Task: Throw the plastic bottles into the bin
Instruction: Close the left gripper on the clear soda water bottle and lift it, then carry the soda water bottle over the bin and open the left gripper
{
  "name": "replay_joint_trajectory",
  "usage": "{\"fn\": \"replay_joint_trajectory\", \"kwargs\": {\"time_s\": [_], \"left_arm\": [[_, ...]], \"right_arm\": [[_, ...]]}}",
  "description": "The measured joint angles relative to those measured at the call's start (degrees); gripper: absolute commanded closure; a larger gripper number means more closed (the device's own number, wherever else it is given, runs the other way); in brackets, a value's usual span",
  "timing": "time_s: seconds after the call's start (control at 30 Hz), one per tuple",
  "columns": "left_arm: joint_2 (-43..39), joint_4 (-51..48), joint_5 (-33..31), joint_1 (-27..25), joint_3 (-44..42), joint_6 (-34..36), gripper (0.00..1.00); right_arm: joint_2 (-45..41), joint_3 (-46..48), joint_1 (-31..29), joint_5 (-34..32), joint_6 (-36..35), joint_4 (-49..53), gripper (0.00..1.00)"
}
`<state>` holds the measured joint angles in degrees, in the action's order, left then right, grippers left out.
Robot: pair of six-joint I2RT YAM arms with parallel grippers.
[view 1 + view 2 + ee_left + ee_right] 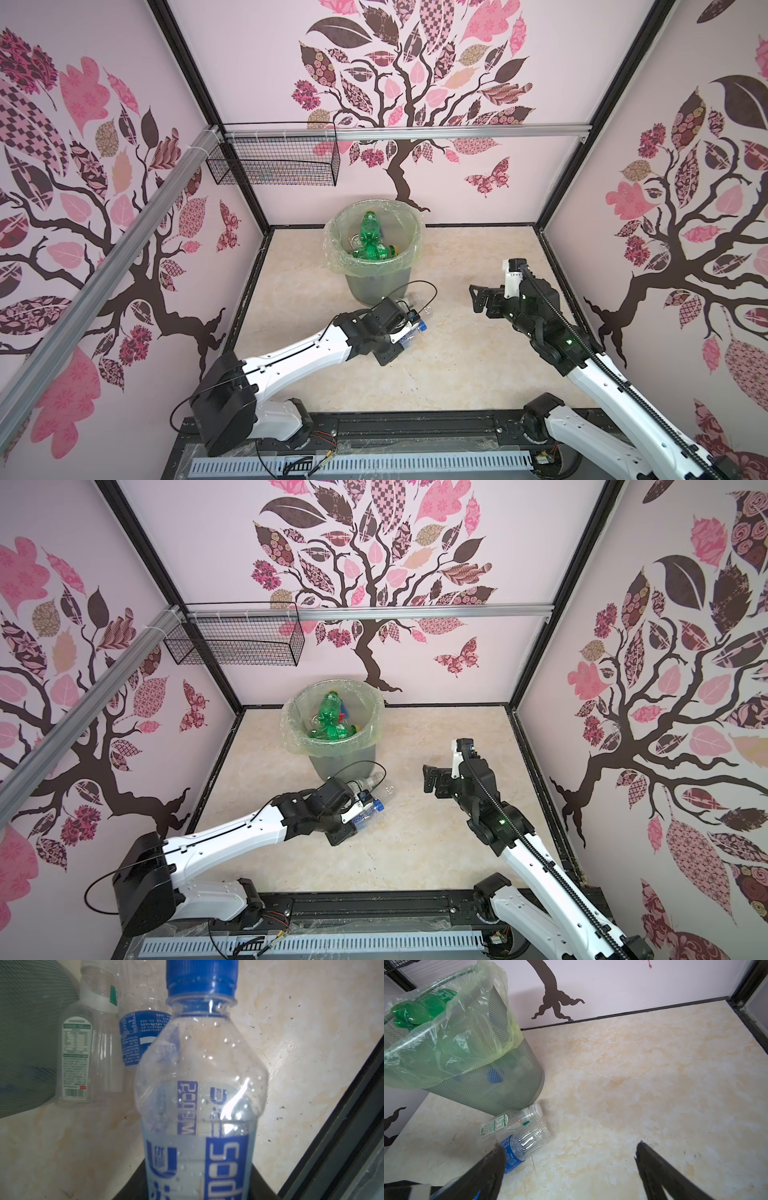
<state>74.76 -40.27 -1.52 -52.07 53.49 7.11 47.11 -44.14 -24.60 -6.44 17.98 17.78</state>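
Plastic bottles (370,243), green on top, sit in the bin (374,262); your left claw (405,334) clenches a blue-capped soda bottle (199,1088) near it, your right claw (569,1172) gapes empty, and two clear bottles (527,1142) lie unbinned on the desk (436,365).

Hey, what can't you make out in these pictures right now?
- Left gripper: in both top views its wrist camera hides the grip on the blue-capped bottle.
- Bin: in the right wrist view, mesh and liner blur the lower bottles.
- Blue-labelled bottle: in the right wrist view, the right gripper covers one end.
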Motion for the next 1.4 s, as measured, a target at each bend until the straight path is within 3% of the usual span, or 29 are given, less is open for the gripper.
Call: {"fn": "replay_joint_trajectory", "kwargs": {"time_s": [0.2, 0.53, 0.73, 1.0, 1.2, 1.4], "left_arm": [[-11.6, -0.4, -2.4, 0.0, 0.0, -4.2, 0.56], [-30.5, 1.6, -13.6, 1.9, 0.0, -15.3, 0.57], [-32.4, -2.1, -19.0, 9.5, 1.7, -20.5, 0.58], [-36.0, -3.1, -22.3, 10.1, 4.0, -20.6, 0.58], [-33.0, -2.6, -21.2, 10.1, 8.5, -19.1, 0.56], [-13.3, 1.3, -15.8, 11.8, 25.4, -14.4, 0.54]], "right_arm": [[1.4, 0.0, 0.0, 0.1, 0.0, 0.0, 0.01], [4.3, 0.0, 0.0, 1.6, -0.4, 0.0, 0.01], [5.7, 0.0, 0.0, 3.3, -1.3, -0.1, 0.01], [6.6, 0.0, 0.0, 4.9, -2.2, -0.4, 0.01], [7.6, 0.0, 0.0, 5.4, -2.8, -0.5, 0.01], [7.6, 0.0, 0.0, 6.5, -2.7, -1.4, 0.00]]}}
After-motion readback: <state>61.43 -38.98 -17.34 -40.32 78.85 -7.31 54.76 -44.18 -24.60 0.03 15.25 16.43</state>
